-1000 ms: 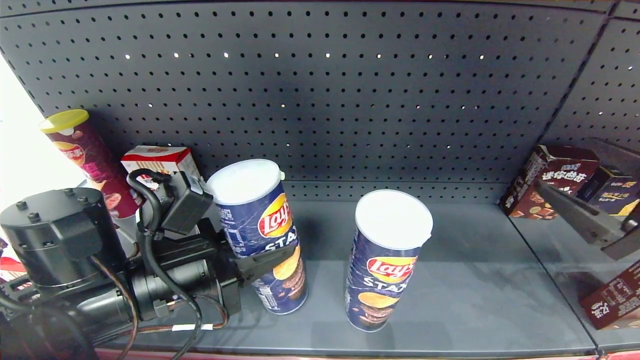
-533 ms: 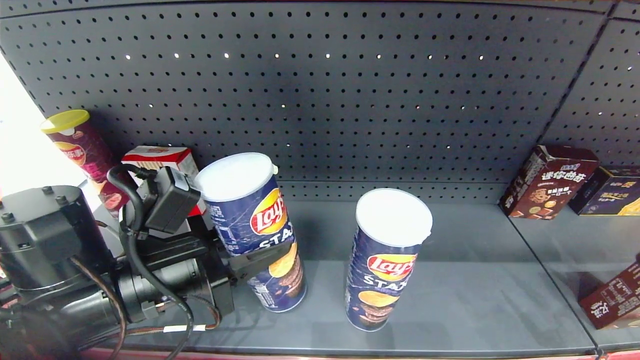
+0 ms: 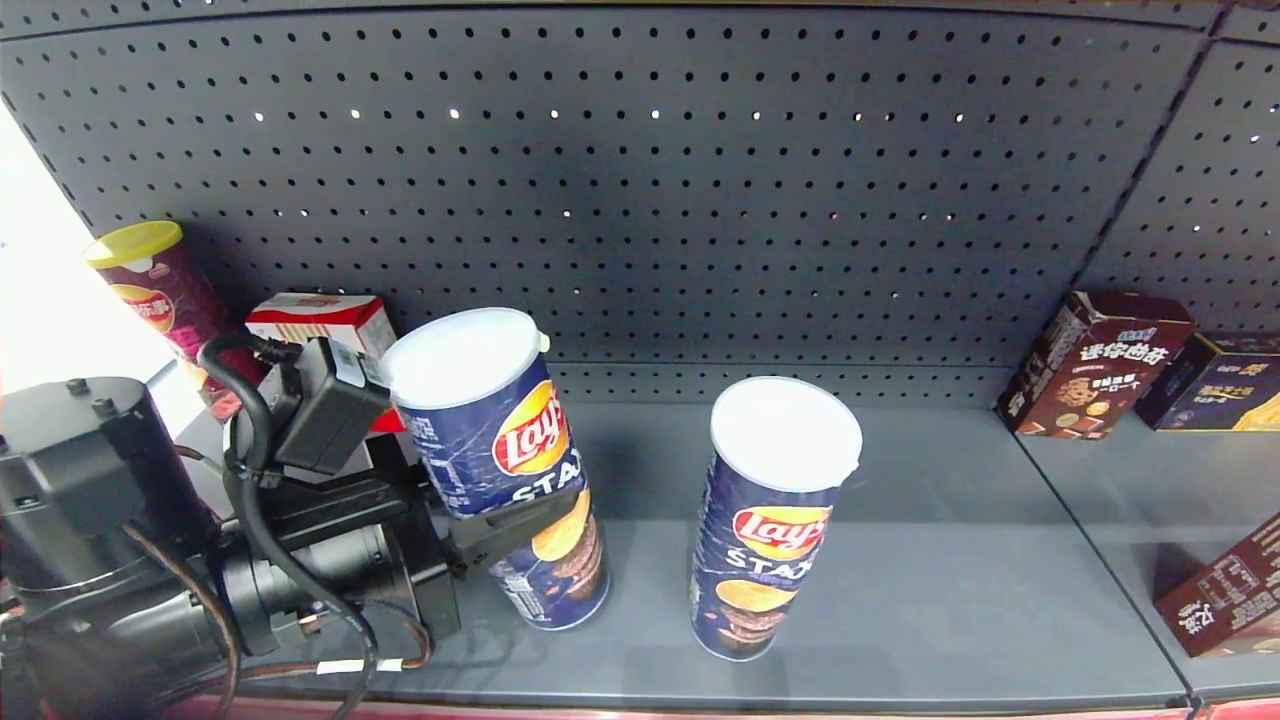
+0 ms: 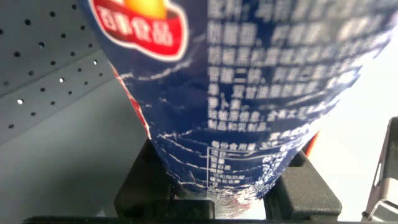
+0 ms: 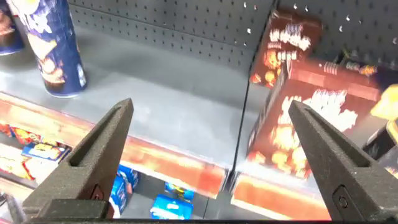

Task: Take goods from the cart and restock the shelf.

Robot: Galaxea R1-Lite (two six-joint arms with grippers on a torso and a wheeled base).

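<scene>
My left gripper [image 3: 505, 515] is clamped around the middle of a blue chip can [image 3: 500, 440]. The can leans slightly with its base down at the shelf [image 3: 950, 600], though I can't tell if it's seated. I judge it's held to the left of the standing can [image 3: 775, 520] so the two make a neat row. My right gripper [image 5: 217, 165] hangs wide open and empty, off to the right of that standing can.

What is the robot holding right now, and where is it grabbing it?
The left gripper clamps the left-hand blue chip can around its body, just below the middle. The right gripper is open and holds nothing.
</scene>
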